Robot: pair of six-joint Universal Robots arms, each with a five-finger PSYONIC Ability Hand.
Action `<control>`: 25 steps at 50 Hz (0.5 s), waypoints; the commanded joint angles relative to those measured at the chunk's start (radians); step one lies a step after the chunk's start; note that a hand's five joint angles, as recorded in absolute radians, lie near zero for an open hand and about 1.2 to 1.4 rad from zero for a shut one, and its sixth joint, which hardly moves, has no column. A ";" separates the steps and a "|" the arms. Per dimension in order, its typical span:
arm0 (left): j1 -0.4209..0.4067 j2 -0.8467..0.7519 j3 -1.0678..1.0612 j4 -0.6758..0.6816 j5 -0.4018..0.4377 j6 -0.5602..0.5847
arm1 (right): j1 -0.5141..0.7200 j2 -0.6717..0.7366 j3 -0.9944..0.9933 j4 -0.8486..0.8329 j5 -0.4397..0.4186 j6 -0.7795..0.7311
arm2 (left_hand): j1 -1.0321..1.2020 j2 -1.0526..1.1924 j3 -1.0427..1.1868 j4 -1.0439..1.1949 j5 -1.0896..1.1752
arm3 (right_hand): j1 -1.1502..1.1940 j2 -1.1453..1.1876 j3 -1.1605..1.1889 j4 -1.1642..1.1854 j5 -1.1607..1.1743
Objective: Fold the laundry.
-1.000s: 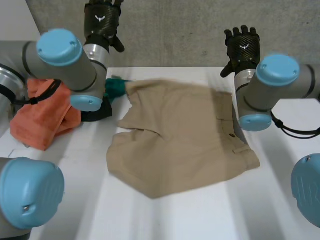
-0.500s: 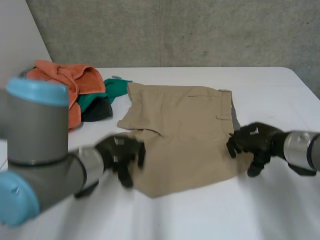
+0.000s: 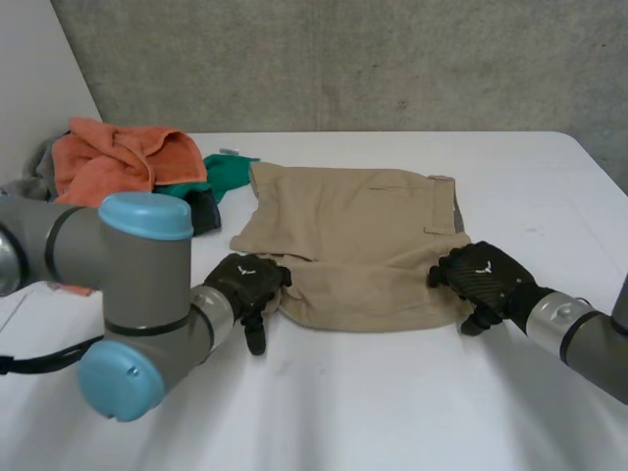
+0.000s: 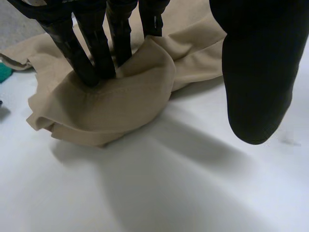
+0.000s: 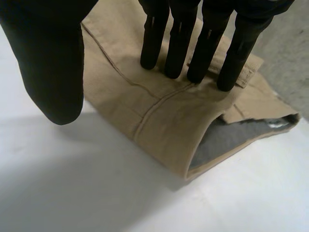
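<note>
Shorts [image 3: 358, 240]: tan, on counter [image 3: 392, 412].
Left robot hand [image 3: 245, 283]: straight fingers press a near corner, thumb apart.
Right robot hand [image 3: 483, 280]: likewise, other near corner.

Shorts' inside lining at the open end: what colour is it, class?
The lining is grey, best seen in the right wrist view.

White table [image 3: 392, 412], rough grey concrete wall [image 3: 392, 59] behind it, pale smooth panel [image 3: 29, 88] at the wall's left end.

Left robot hand [image 3: 245, 284] and right robot hand [image 3: 483, 279] at tan shorts' [image 3: 358, 235] near corners
</note>
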 commanded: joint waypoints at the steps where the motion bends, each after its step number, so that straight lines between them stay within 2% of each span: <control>1: -0.022 -0.095 0.137 -0.007 -0.073 0.061 | 0.054 0.051 -0.043 -0.112 0.113 0.035 | 0.108 0.110 0.091 0.121 0.130 | 0.290 0.280 0.283 0.284 0.277; 6: -0.040 -0.151 0.202 0.005 -0.127 0.099 | 0.075 0.078 -0.072 -0.118 0.174 0.033 | 0.322 0.324 0.305 0.335 0.344 | 0.610 0.600 0.603 0.604 0.597; 7: -0.045 -0.168 0.216 0.016 -0.138 0.113 | 0.077 0.077 -0.075 -0.112 0.191 0.036 | 0.480 0.481 0.463 0.492 0.501 | 0.814 0.804 0.807 0.809 0.802; 11: -0.050 -0.175 0.230 0.055 -0.181 0.157 | 0.074 0.052 -0.075 -0.069 0.199 0.056 | 1.035 1.036 1.018 1.047 1.057 | 0.817 0.806 0.809 0.811 0.804; 14: -0.054 -0.145 0.223 0.051 -0.211 0.170 | 0.072 0.017 -0.070 -0.008 0.197 0.073 | 1.036 1.037 1.019 1.048 1.058 | 0.817 0.806 0.809 0.811 0.804; 15: -0.057 -0.111 0.208 0.042 -0.224 0.173 | 0.065 -0.016 -0.069 0.058 0.194 0.079 | 1.036 1.037 1.019 1.048 1.058 | 0.817 0.806 0.809 0.811 0.804; 20: -0.074 0.031 0.101 -0.018 -0.186 0.193 | -0.006 -0.142 -0.073 0.339 0.142 0.030 | 1.036 1.037 1.019 1.048 1.058 | 0.817 0.806 0.809 0.811 0.804; 22: -0.079 0.103 0.014 -0.076 -0.147 0.216 | -0.043 -0.187 -0.078 0.510 0.110 -0.060 | 1.036 1.037 1.019 1.048 1.058 | 0.817 0.806 0.809 0.811 0.804; 24: -0.077 0.144 -0.042 -0.121 -0.120 0.242 | -0.060 -0.204 -0.078 0.610 0.107 -0.134 | 1.036 1.037 1.019 1.048 1.058 | 0.817 0.806 0.809 0.811 0.804; 25: -0.077 0.177 -0.088 -0.163 -0.094 0.271 | -0.080 -0.213 -0.078 0.729 0.117 -0.224 | 1.036 1.037 1.019 1.048 1.058 | 0.817 0.806 0.809 0.811 0.804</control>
